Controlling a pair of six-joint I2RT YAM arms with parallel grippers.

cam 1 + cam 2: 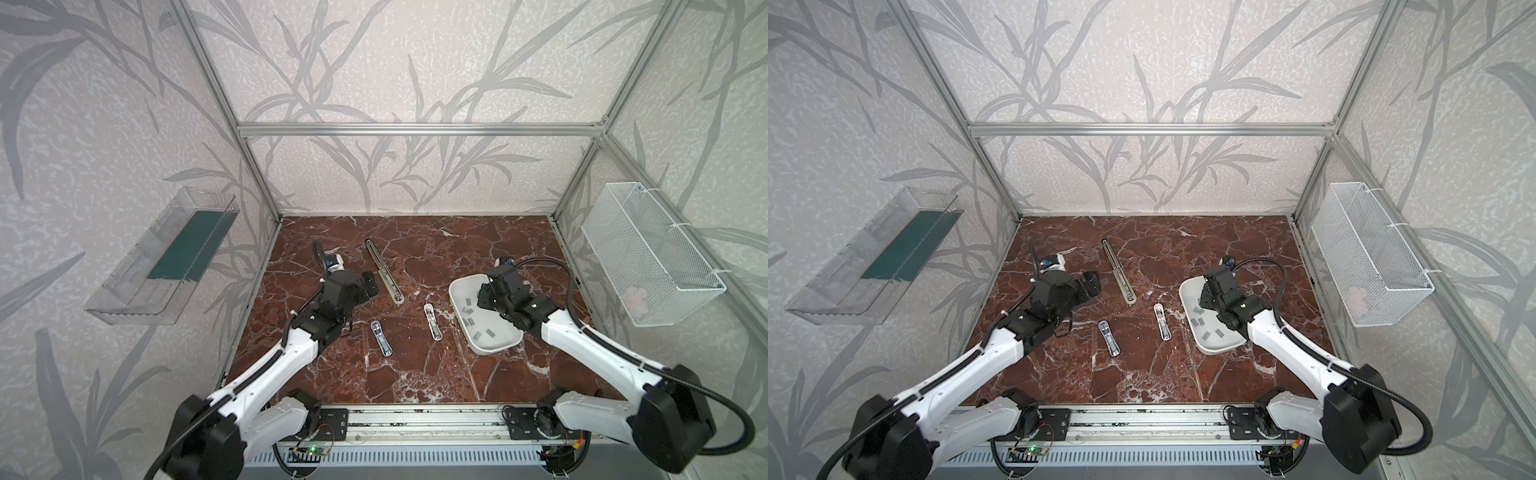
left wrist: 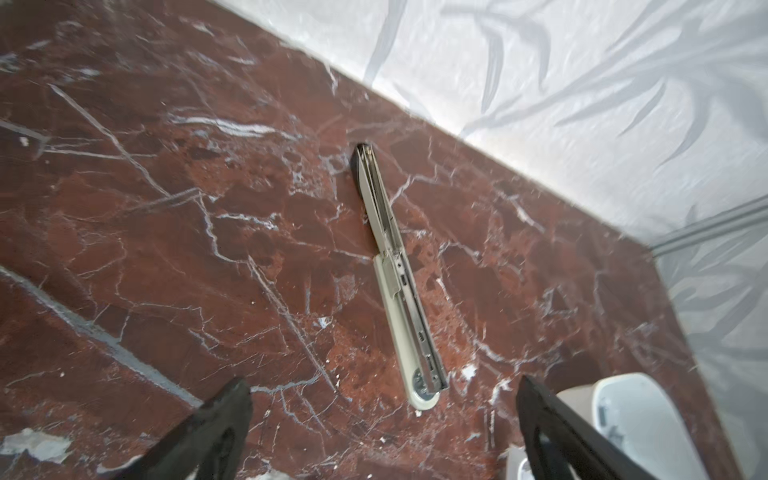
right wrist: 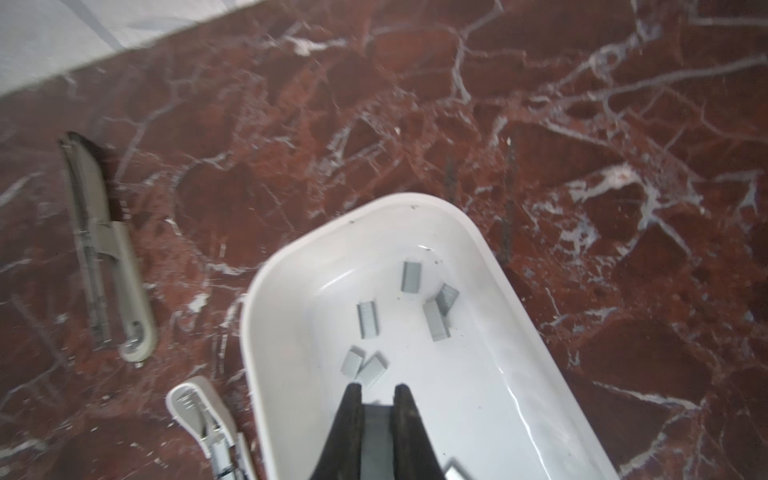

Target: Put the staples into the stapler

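Observation:
The staples (image 3: 368, 319) are small grey strips lying loose in a white tray (image 3: 257, 299), seen in both top views (image 1: 471, 322) (image 1: 1200, 321). My right gripper (image 3: 377, 390) is up above the tray (image 1: 459, 286) and is shut on one grey staple strip (image 3: 376, 432) between its fingers. A long beige stapler (image 1: 384, 270) (image 2: 399, 282) lies opened flat on the marble table. My left gripper (image 2: 382, 386) hovers just short of its rounded end, jaws wide open and empty (image 1: 370, 284).
Two small white staplers (image 1: 381, 337) (image 1: 432, 321) lie opened between the arms. A clear bin (image 1: 162, 266) hangs on the left wall and a white mesh basket (image 1: 652, 266) on the right wall. Metal frame posts edge the table.

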